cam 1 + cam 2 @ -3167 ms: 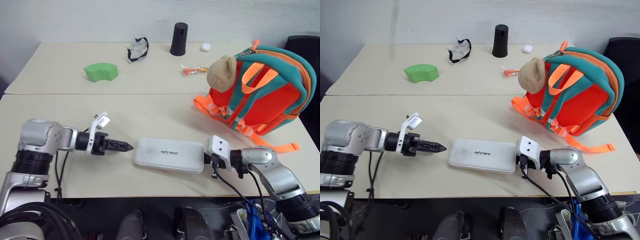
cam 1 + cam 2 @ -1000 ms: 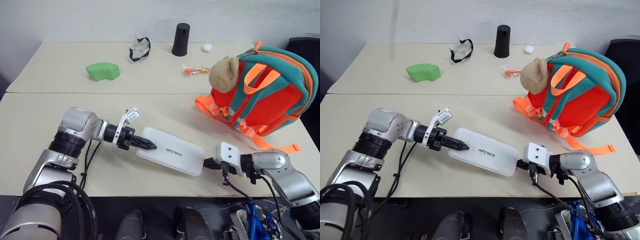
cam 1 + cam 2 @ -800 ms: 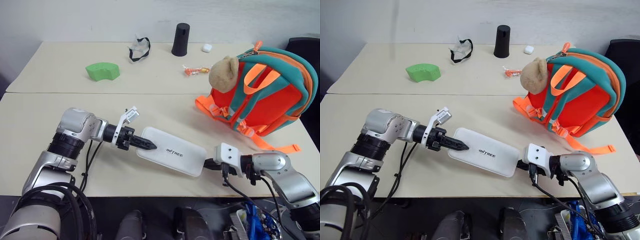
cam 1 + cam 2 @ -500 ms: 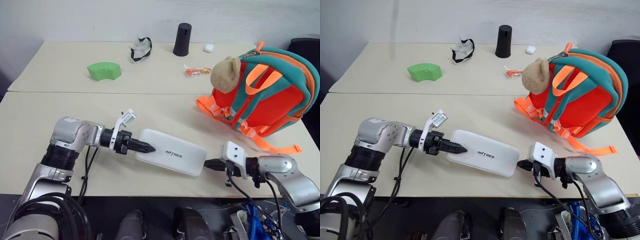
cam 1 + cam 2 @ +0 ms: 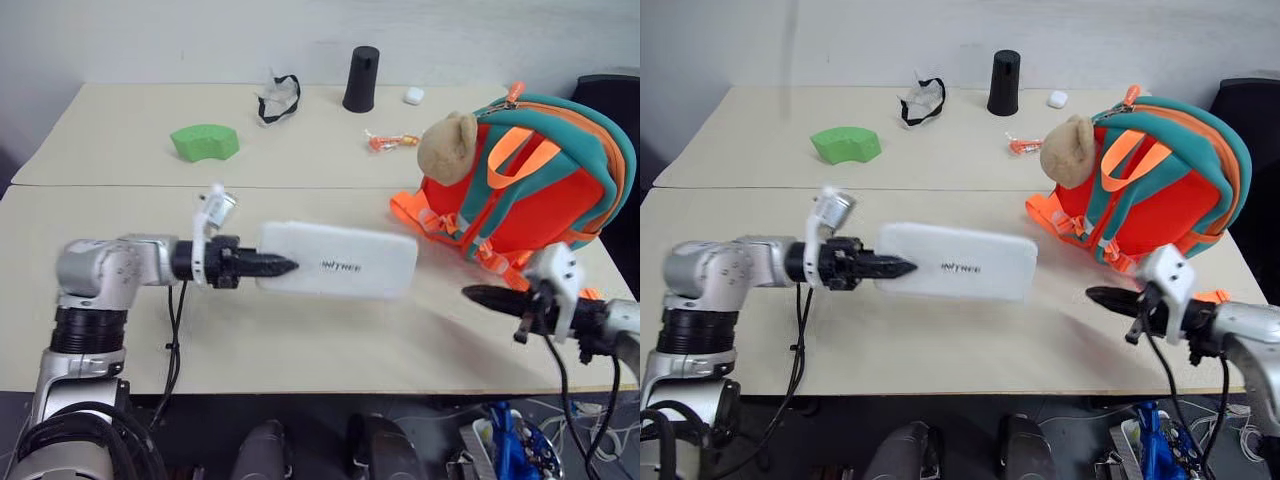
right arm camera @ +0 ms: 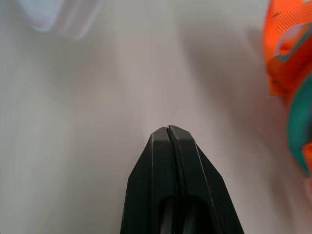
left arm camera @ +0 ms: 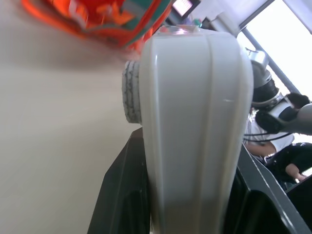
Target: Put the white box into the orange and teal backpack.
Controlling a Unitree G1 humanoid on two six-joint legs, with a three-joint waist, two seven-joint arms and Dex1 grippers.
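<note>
The white box (image 5: 340,262), long and flat with small dark lettering, hangs level above the table, and my left gripper (image 5: 280,266) is shut on its left end. In the left wrist view the box (image 7: 195,122) stands between the two black fingers (image 7: 122,195). The orange and teal backpack (image 5: 540,190) stands upright at the right of the table, its tan teddy bear (image 5: 447,145) facing the box. My right gripper (image 5: 470,294) is shut with nothing in it, apart from the box's right end and in front of the backpack. Its tips (image 6: 168,129) meet in the right wrist view.
On the far table lie a green curved block (image 5: 203,142), a clear item with a black strap (image 5: 275,98), a black cylinder (image 5: 359,78), a tiny white rounded object (image 5: 411,95) and an orange wrapper (image 5: 388,141). Orange straps (image 5: 420,215) trail from the backpack's base.
My left gripper has lifted the white box off the table. The right gripper has pulled away from the box's right end, moving right and up.
</note>
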